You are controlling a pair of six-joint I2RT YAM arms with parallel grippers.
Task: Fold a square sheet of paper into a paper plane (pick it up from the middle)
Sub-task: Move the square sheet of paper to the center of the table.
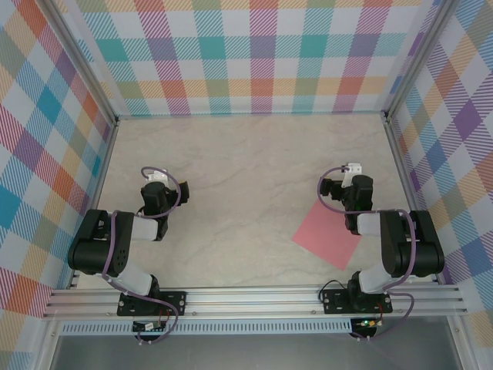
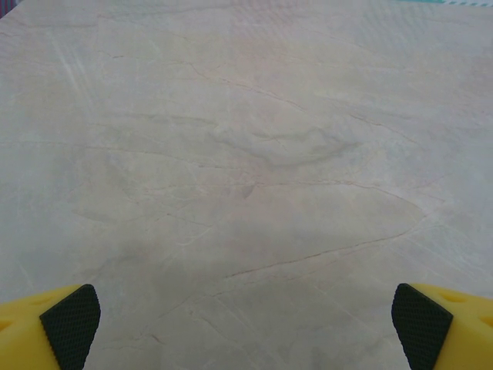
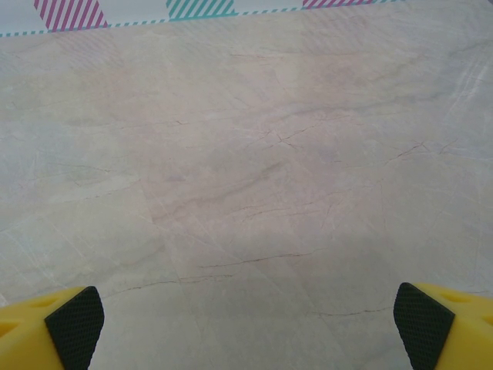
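Pink square sheet of paper [image 1: 325,237] lies unfolded; left tool [image 2: 246,327], right tool [image 3: 246,327] gape empty; centre pickup likely next.

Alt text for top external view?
A pink square sheet of paper lies flat on the marble-look table, partly under the right arm. Both arms are folded near the front edge, left gripper and right gripper holding nothing. Plaid walls surround it.

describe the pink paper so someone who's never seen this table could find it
Start at the pale marbled table, near side, beside the right arm. The square sheet of paper lies flat there, turned like a diamond. Its salmon pink stands out against the beige surface.
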